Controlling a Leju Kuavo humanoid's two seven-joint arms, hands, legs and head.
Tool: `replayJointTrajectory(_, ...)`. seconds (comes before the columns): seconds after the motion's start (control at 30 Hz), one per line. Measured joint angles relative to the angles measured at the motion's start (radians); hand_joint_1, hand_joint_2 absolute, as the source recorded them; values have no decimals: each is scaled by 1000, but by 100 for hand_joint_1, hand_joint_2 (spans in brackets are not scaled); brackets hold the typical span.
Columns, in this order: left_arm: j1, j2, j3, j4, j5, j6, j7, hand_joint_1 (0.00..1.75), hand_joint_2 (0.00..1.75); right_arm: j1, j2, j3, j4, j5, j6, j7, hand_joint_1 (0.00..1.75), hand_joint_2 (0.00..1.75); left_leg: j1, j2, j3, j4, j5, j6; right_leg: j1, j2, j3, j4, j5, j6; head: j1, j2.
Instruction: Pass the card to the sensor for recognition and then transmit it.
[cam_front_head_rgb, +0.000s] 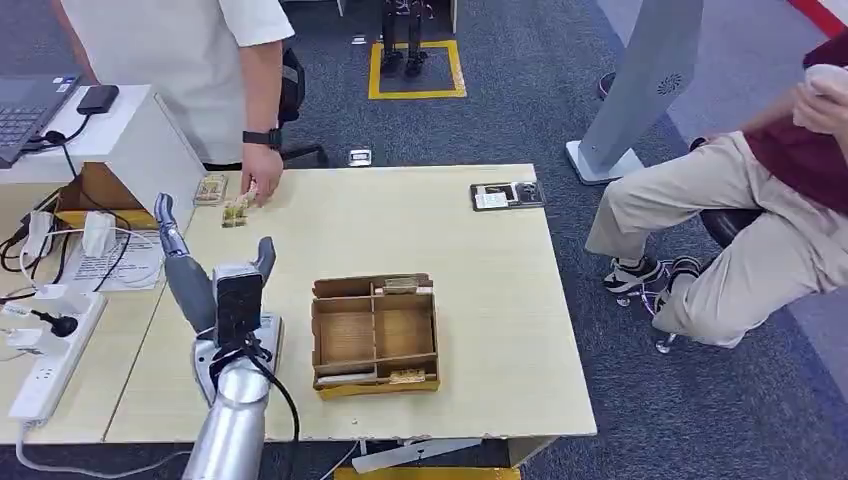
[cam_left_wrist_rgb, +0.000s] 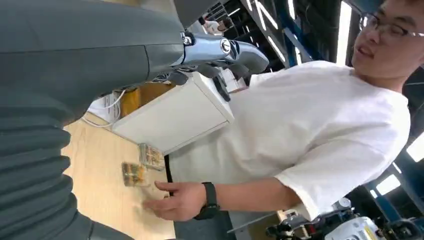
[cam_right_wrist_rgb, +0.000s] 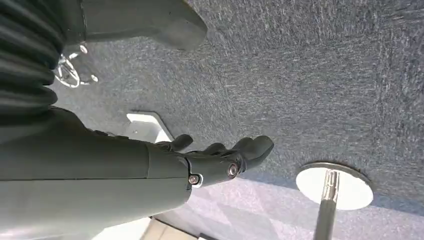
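Left robot hand (cam_front_head_rgb: 215, 275) raised over surface (cam_front_head_rgb: 480, 300), fingers apart, empty. Card (cam_front_head_rgb: 235, 213) on surface beside person's hand (cam_front_head_rgb: 262, 180). In right wrist view: right robot hand (cam_right_wrist_rgb: 220, 157) loosely spread, empty, above carpet.

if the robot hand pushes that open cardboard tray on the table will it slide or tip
The cardboard tray probably slides rather than tips: it sits low and wide, flat on the smooth table. It looks light, with thin walls and mostly empty compartments, so a push high on a wall may flex it.
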Motion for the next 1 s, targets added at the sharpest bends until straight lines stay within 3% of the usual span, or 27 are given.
replayJointTrajectory(0.23, 47, 7, 0, -90, 107, 0, -52, 0, 175, 5, 1, 0, -9, -13, 0, 0, 0, 175, 0, 0, 0, 0, 0, 0, 0, 0, 0, 0, 0, 0, 0, 0)
replayJointTrajectory(0.37, 107, 13, -1, -178, 286, 2, -115, 0, 175, 10, 4, -4, -18, -21, 0, 1, 0, 175, 0, 0, 0, 0, 0, 0, 0, 0, 0, 0, 0, 0, 0, 0)
replayJointTrajectory(0.53, 211, 18, -8, -308, 377, 3, -206, 0, 175, 16, 11, -12, -31, -22, 0, 13, 0, 175, 0, 0, 0, 0, 0, 0, 0, 1, 0, 0, 0, 0, 0, 0)
replayJointTrajectory(0.7, 292, 17, -11, -410, 411, 3, -260, 0, 175, 17, 17, -21, -38, -18, 0, 28, 0, 175, 0, 0, 0, 0, -1, 0, 0, 1, 0, 0, 0, 0, 0, 0)
replayJointTrajectory(1.0, 349, 14, -21, -501, 404, 3, -265, 0, 175, 19, 19, -29, -39, -8, 0, 41, 0, 175, 0, 0, 0, 0, 0, 0, 0, 0, 0, 0, 0, 0, 0, 0)
